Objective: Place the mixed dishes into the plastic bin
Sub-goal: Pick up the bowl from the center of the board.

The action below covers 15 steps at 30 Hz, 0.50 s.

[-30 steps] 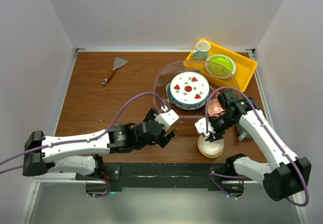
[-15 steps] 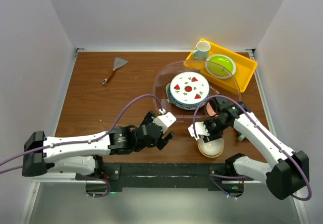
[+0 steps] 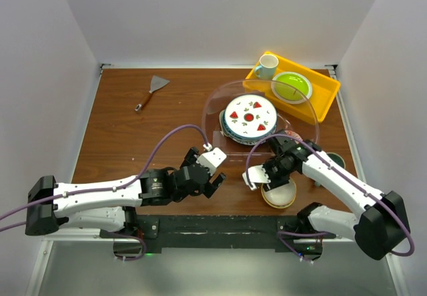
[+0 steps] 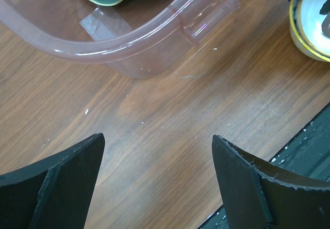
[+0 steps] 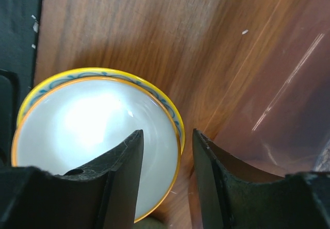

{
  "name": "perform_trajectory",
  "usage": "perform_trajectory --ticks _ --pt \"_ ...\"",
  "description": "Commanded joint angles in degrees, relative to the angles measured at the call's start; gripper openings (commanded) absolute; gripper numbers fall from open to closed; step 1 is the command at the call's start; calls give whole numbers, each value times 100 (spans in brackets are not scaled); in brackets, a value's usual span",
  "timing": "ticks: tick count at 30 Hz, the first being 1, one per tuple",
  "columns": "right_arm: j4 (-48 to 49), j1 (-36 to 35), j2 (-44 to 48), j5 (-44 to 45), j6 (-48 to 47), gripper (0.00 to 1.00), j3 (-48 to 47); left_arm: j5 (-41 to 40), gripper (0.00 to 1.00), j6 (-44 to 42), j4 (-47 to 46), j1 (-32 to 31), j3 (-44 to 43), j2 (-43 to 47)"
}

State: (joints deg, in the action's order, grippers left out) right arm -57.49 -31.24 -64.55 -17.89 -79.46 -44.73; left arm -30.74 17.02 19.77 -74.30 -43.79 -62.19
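The clear plastic bin holds a stack of plates, the white one with red fruit marks on top. Its rim fills the top of the left wrist view. A tan bowl with a yellow rim stands on the table just in front of the bin. My right gripper is open and straddles the bowl's rim, one finger inside and one outside. A grey-teal mug stands to the right of the right arm. My left gripper is open over bare wood near the bin.
A yellow tray at the back right holds a lime-green plate and a white mug. A metal scraper lies at the back left. The table's black front edge runs close behind both grippers.
My right gripper has swung left and nearer, coming down over the tan bowl's rim with its jaws a little narrower. The left gripper has drawn back slightly toward the near left.
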Motion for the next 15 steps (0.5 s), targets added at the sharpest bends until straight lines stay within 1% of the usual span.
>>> perform_trajectory --ticks 1,8,15 --pt "432 -224 -127 382 211 45 131 -204 90 153 -175 39 46 111" --pt "511 -391 -207 584 326 38 105 -222 90 162 -158 65 46 137" --pt "415 -418 -137 778 335 23 35 -213 90 144 -158 65 55 164"
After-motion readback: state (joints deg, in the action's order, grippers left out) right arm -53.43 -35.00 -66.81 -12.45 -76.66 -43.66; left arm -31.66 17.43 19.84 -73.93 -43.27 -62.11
